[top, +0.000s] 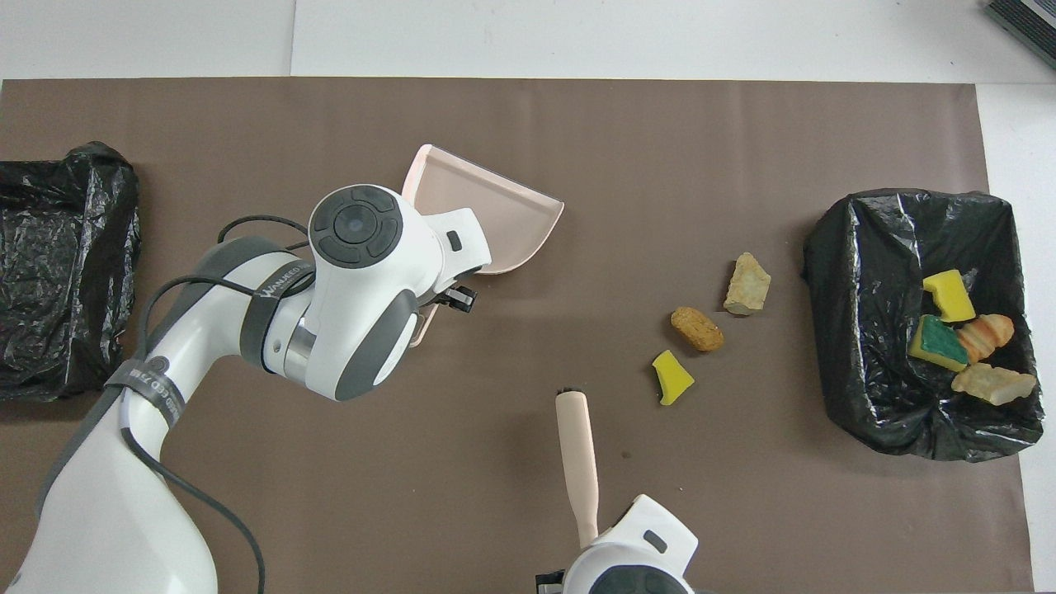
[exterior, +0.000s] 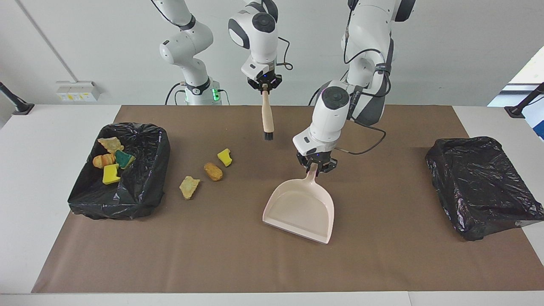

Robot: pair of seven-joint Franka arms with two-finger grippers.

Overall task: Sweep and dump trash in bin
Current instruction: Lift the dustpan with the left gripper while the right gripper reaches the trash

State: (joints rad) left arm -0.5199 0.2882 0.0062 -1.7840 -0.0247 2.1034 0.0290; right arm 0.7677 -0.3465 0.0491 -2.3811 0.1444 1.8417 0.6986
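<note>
Our left tool (exterior: 315,165) is pinching the dustpan (exterior: 299,210) handle; only the facing view is showing that grip. Our right tool (exterior: 264,83) is squeezing the brush (exterior: 267,117). Three trash (exterior: 213,171) scraps are lying on the surface (exterior: 382,255) near the bin (exterior: 144,187), four are sitting inside.

From overhead, my own left wrist covers my left gripper (exterior: 316,166) and the handle of the dustpan (exterior: 301,209) beside it, plus a corner of the pan. The picture's bottom edge cuts off my right gripper (exterior: 265,83) over the mat near the dustpan, and the side edge crops the empty bin (top: 62,268).
</note>
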